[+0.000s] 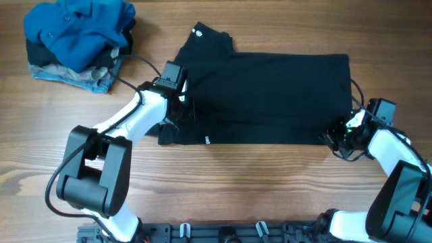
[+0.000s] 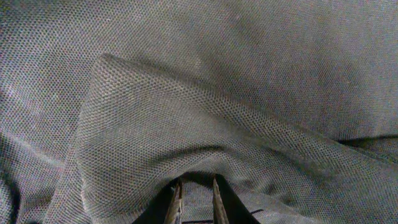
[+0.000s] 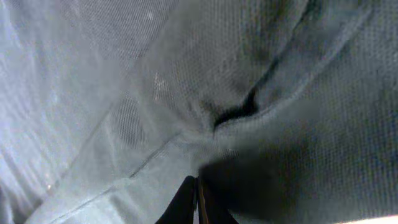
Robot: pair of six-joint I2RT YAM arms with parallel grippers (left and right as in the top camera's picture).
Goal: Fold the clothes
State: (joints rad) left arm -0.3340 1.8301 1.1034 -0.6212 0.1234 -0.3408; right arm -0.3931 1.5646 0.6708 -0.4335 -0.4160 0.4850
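Observation:
The black T-shirt (image 1: pixel 270 94) lies flat across the middle of the table, with a white neck label (image 1: pixel 198 30) at the far left and a white hem tag (image 1: pixel 207 140) on the near edge. My left gripper (image 1: pixel 183 108) is on the shirt's left edge. In the left wrist view its jaws (image 2: pixel 197 200) stand narrowly apart with fabric (image 2: pixel 186 93) bunched between and tented over them. My right gripper (image 1: pixel 332 138) is at the shirt's near right corner. In the right wrist view its jaws (image 3: pixel 198 202) are pressed together against the fabric (image 3: pixel 124 93).
A pile of other clothes sits at the far left corner: a bright blue shirt (image 1: pixel 81 30) on top of a grey-blue denim piece (image 1: pixel 81 79). Bare wooden tabletop (image 1: pixel 256 182) runs along the near side. The left arm's own black cable loops out near the pile.

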